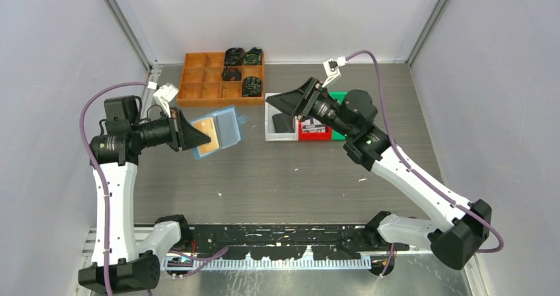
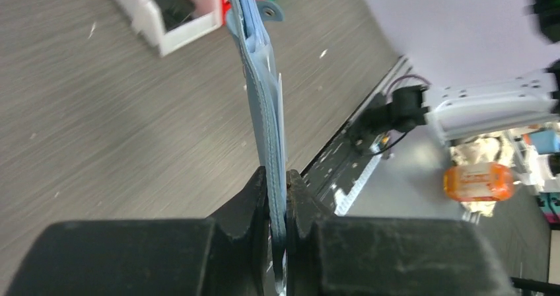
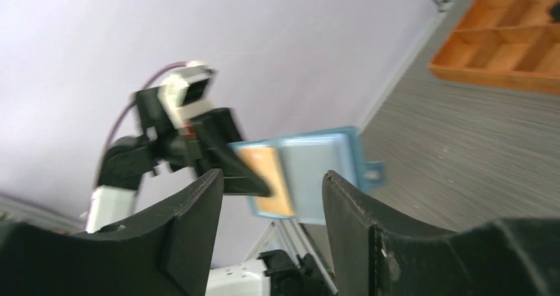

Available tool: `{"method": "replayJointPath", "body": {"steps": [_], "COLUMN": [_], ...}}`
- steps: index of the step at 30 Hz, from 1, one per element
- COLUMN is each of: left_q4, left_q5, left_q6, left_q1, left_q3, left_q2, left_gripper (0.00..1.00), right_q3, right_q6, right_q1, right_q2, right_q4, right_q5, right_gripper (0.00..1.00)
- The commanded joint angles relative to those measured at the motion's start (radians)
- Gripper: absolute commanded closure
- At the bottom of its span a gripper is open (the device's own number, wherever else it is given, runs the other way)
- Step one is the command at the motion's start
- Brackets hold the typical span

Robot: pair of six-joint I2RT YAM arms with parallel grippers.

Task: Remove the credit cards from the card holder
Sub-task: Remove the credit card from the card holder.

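As holder point(image 1: 221, 132) hangs gripped, bins point(image 1: 280, 137) prob. beyond

The tabletop point(image 1: 284, 177) is a dark grey, wood-grained surface, mostly bare in front of both claws. Beyond the left claw point(image 1: 198, 136), toward the back wall and a little to its right, an orange compartment tray point(image 1: 221, 102) lies flat; four compartments in its right half point(image 1: 274, 100) hold dark objects. Directly beneath the right claw stands a white bin point(image 1: 268, 121) with something dark inside. A red bin point(image 1: 314, 135) touches its far side, under that claw's wrist, and a green bin point(image 1: 338, 97) shows just behind, largely hidden.
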Motion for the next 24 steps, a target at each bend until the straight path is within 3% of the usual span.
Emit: {"method": "replayJointPath", "body": {"steps": [1,9,15,24], "left_q4": [-0.135,-0.312,-0.422,-0.434], "left_q5": [-0.136,-0.103,-0.046,-0.004], "left_q6": [0.228,0.402,0.467,0.468], "left_q1": [0.006,0.004,-0.003,-0.02], "left_q3": [0.036,0.121,0.176,0.17], "left_q2": [0.025,0.111,0.162,0.161], "left_gripper": [1.0,1.0,1.0,1.0], "right_q3": [0.087,0.122,0.116,0.134], "right_q6": [-0.006,0.04,0.169,0.23], "right_q1": [0.024,0.194,0.223,0.238], "right_q2": [-0.011,0.19,0.314,0.393], "right_q4": [-0.041,0.061,0.266,0.335], "right_q5": [-0.117,-0.202,-0.289,-0.317], "right_gripper": [0.39,0.36,0.4,0.45]}}
